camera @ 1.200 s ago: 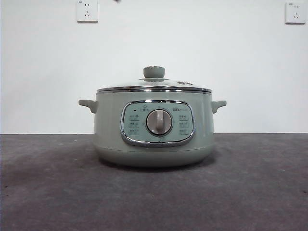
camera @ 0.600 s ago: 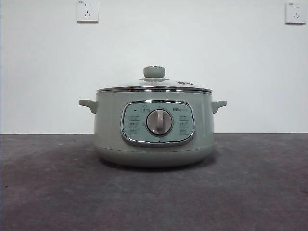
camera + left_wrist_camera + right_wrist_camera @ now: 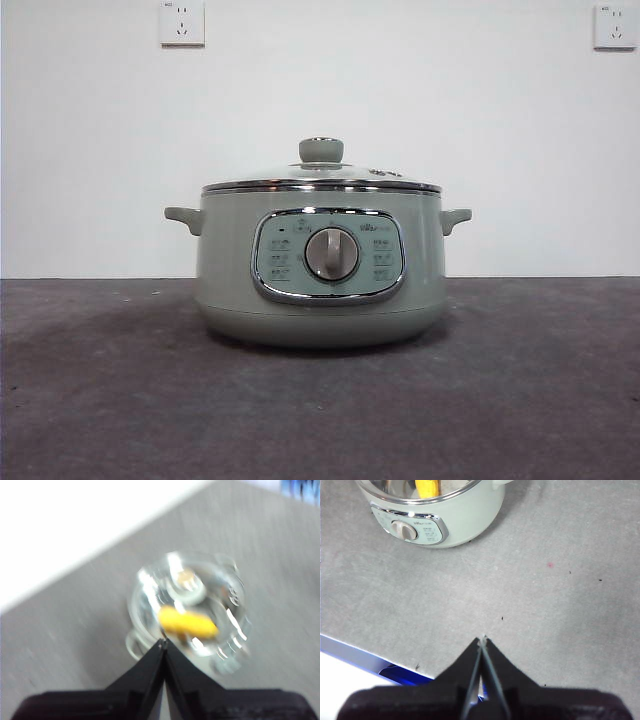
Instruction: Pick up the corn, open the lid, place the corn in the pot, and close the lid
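Observation:
The pale green pot [image 3: 320,270] stands in the middle of the grey table with the glass lid [image 3: 320,182] resting on it, green knob [image 3: 320,150] up. The yellow corn [image 3: 187,622] lies inside the pot, seen blurred through the lid [image 3: 187,605] from high above in the left wrist view. The right wrist view shows the pot [image 3: 432,515] and the corn [image 3: 426,487] at its edge. My left gripper [image 3: 163,642] is shut and empty, high above the pot. My right gripper [image 3: 482,640] is shut and empty over bare table, away from the pot.
Two wall sockets [image 3: 181,22] sit on the white wall behind. The grey table [image 3: 520,380] runs around the pot. The table's edge with a blue strip [image 3: 365,657] shows in the right wrist view.

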